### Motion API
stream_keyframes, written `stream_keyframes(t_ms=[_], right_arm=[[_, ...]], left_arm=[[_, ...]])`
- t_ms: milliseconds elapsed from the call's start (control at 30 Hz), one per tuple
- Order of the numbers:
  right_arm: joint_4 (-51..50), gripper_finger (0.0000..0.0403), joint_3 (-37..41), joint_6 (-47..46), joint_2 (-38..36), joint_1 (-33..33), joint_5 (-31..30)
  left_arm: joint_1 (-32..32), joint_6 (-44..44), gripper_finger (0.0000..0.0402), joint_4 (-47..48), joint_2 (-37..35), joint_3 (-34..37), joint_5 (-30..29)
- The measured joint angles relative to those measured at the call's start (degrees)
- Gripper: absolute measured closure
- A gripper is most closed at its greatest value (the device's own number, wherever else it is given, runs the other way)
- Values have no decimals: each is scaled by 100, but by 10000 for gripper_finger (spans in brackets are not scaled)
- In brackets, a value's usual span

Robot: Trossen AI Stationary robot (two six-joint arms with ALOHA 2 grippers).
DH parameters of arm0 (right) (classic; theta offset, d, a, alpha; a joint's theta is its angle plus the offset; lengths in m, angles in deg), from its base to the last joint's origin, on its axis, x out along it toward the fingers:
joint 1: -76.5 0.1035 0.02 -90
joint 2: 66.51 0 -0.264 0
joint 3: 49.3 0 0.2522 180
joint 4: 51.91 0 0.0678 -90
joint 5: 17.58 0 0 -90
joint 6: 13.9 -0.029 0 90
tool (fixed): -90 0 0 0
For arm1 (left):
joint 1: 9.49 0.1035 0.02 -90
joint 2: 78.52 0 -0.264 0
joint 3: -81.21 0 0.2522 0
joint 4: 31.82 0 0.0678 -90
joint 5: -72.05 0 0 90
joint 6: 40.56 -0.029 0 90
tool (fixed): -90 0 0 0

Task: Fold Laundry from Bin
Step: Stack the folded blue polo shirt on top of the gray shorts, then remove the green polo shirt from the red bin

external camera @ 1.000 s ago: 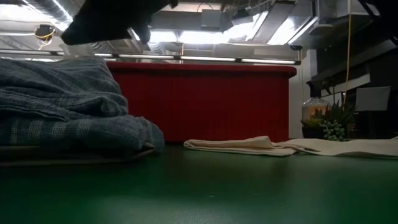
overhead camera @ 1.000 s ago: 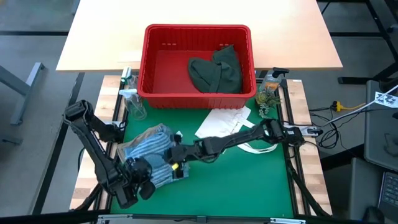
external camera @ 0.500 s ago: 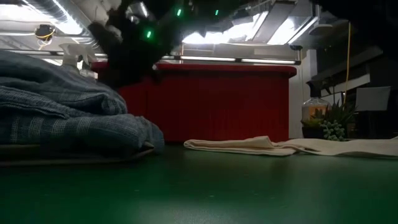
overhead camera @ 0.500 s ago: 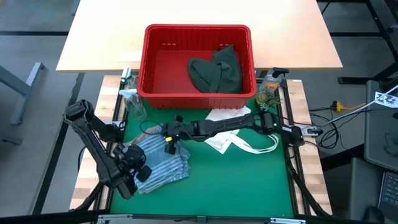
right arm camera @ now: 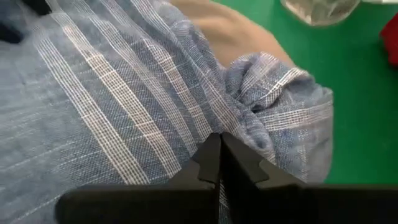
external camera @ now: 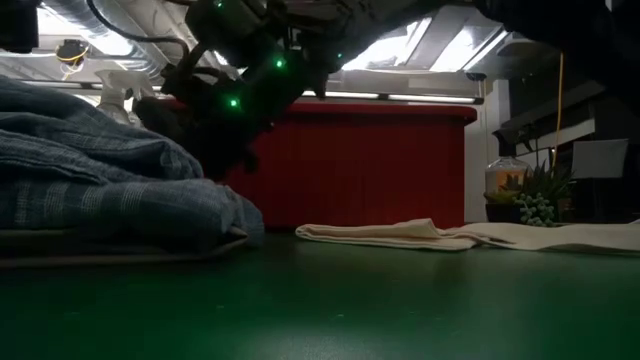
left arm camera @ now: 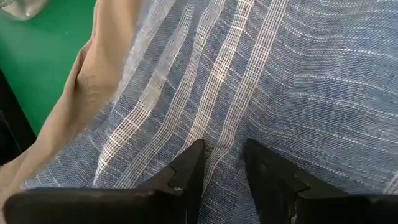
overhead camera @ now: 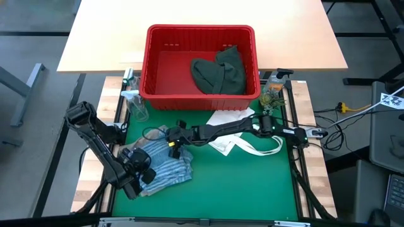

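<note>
**Now the shirt lies folded over, and the right arm is back at its far edge**

Compared with a second ago, the right gripper (overhead camera: 172,140) has crossed from the lower left of the high view, where it was low on the blue-white striped shirt (overhead camera: 161,165), up to the shirt's upper edge near the middle left of the frame. In the same time the shirt has hardly changed its shape: it was already a compact bundle at the left of the green mat (overhead camera: 246,189), and it still is. My judgement is that the folding of this piece is underway but not finished.

In the right wrist view the right fingers are pressed together, and I cannot tell if a thin bit of cloth is pinched between them. The left gripper (left arm camera: 221,163) rests on the shirt with its fingers a little apart; the striped cloth fills the gap, but a real grasp is not clear.

Counting: two arms; one red bin (overhead camera: 151,69) at the upper centre; one dark green garment (overhead camera: 221,70) inside it; one striped shirt on the mat; one tan garment (left arm camera: 93,81) showing under the shirt's edge; one white tote bag (overhead camera: 237,135) right of centre.
</note>
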Motion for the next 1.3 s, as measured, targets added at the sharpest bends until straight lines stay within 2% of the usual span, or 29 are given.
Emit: stream_keyframes(t_ms=[233, 400, 567, 700, 867, 1067, 1200, 1300], right_arm=[[-95, 386, 0, 4, -555, 1, 432], [-128, 386, 2, 8, -1061, 3, 829], [-185, 386, -2, 53, -1529, 5, 856], [-530, 386, -2, 598, -1888, 3, 853], [-1224, 386, -2, 1384, -2326, 1, 842], [-1849, 386, -2, 2223, -2688, -4, 208], [-2248, 386, 0, 2597, -2881, -11, -529], [-2588, 386, 0, 2863, -3137, -127, -636]], left_arm=[[-2, -93, 290, 201, -119, -806, 41], [22, -722, 290, 200, -177, -1443, -89], [169, -1015, 290, 153, -177, -1812, -374], [380, -1129, 290, 39, -177, -1844, -659], [746, -1117, 290, 35, -177, -1844, -665], [1230, -1132, 290, 32, -177, -1844, -664], [1480, -1657, 286, -146, -177, -1844, -623], [1653, -2188, 272, -453, -177, -1844, -610]])
